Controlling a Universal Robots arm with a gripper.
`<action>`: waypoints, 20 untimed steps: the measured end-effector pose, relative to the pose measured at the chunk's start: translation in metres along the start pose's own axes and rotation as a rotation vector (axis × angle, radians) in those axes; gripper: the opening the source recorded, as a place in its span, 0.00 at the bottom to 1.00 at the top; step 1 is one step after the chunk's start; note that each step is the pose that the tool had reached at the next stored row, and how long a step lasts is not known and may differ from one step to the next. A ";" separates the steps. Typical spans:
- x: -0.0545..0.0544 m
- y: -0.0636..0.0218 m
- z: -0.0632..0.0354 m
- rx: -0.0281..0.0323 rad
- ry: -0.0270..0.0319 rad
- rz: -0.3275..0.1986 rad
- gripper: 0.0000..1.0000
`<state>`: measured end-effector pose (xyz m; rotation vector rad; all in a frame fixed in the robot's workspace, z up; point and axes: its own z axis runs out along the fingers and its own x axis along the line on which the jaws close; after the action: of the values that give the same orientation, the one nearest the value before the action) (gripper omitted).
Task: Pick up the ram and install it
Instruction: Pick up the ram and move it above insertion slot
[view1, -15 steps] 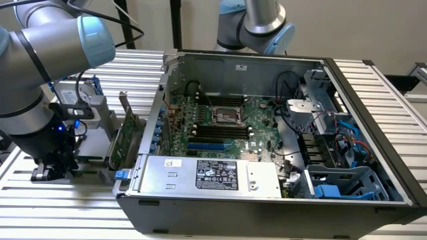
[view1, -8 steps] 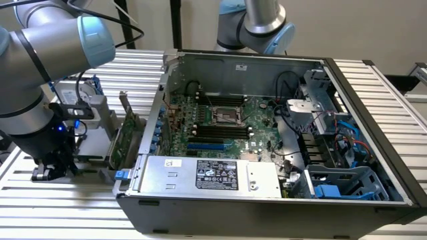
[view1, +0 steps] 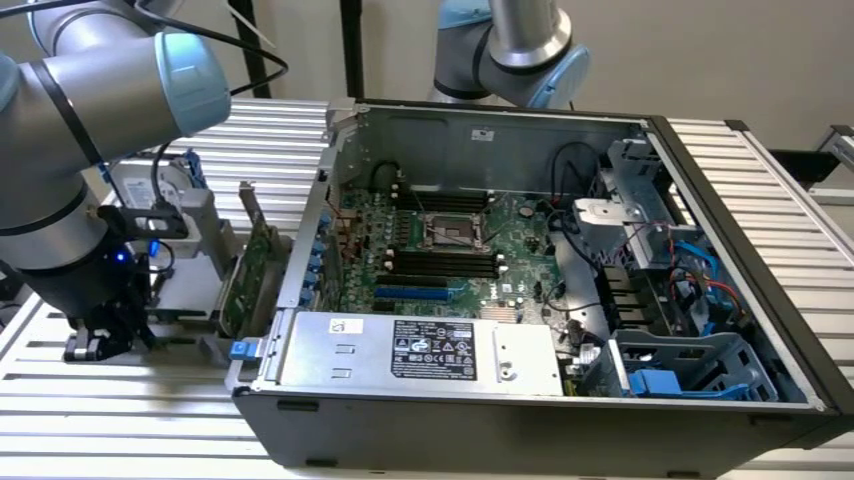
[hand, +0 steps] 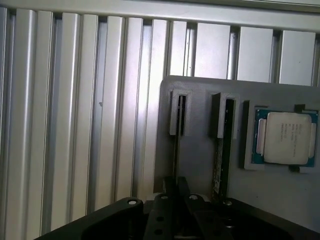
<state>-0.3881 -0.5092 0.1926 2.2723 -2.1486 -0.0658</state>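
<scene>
We find the gripper, jaws almost together, seemingly pinching the ram in its grey holder; we advise a centred, square hold.

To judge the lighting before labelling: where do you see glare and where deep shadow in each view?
Exterior view: the table slats shine pale, the computer case is dim inside, a blue light glows above the gripper. Wrist view: bright streaks on the slats, dark shadow in the holder slots.

There are two thin edge-on ram sticks, one square silver-lidded processor chip and one open black computer case.
</scene>
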 end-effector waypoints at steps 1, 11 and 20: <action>0.000 0.0000 0.0000 0.0000 0.0000 0.000 0.00; 0.000 0.0002 -0.0050 0.0001 -0.0005 0.000 0.00; -0.001 0.0010 -0.0245 0.0002 -0.0036 0.000 0.00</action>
<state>-0.3881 -0.5092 0.2172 2.2742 -2.1502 -0.0697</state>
